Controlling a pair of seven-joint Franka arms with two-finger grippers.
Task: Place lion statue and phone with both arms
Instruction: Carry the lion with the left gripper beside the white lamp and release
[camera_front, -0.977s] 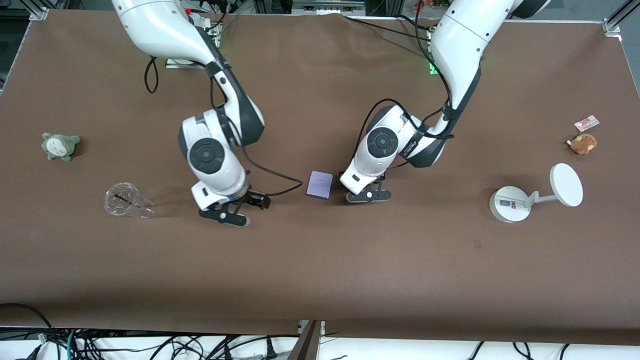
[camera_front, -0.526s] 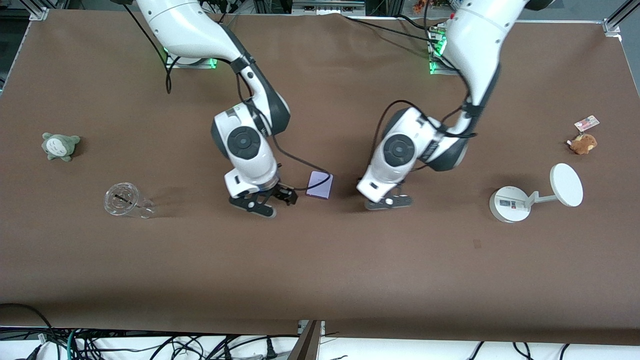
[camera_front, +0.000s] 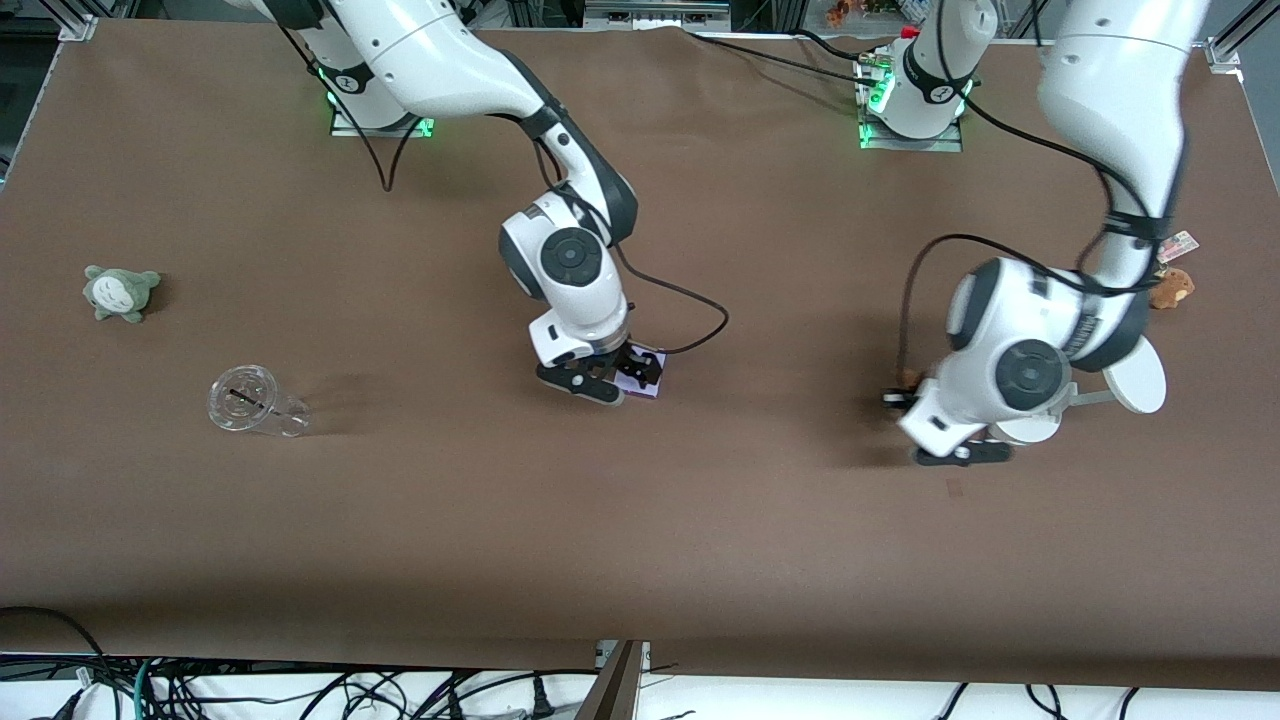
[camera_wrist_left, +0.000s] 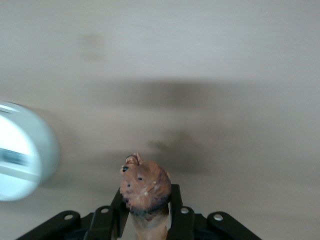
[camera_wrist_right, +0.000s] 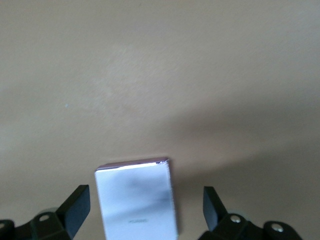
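The phone, a flat pale lilac rectangle, lies on the brown table near the middle. My right gripper is open and straddles it. In the right wrist view the phone lies between the two spread fingers without touching either. My left gripper is shut on the lion statue, a small brown figurine, and holds it over the table beside the white stand's base. In the left wrist view the statue sticks out head first from between the fingers.
The white round-based stand is partly hidden by the left arm; its base shows in the left wrist view. A tan plush with a tag lies at the left arm's end. A clear cup and a grey-green plush lie at the right arm's end.
My right gripper has moved across to the phone and now straddles it. My left gripper has moved away from the phone to beside the white stand.
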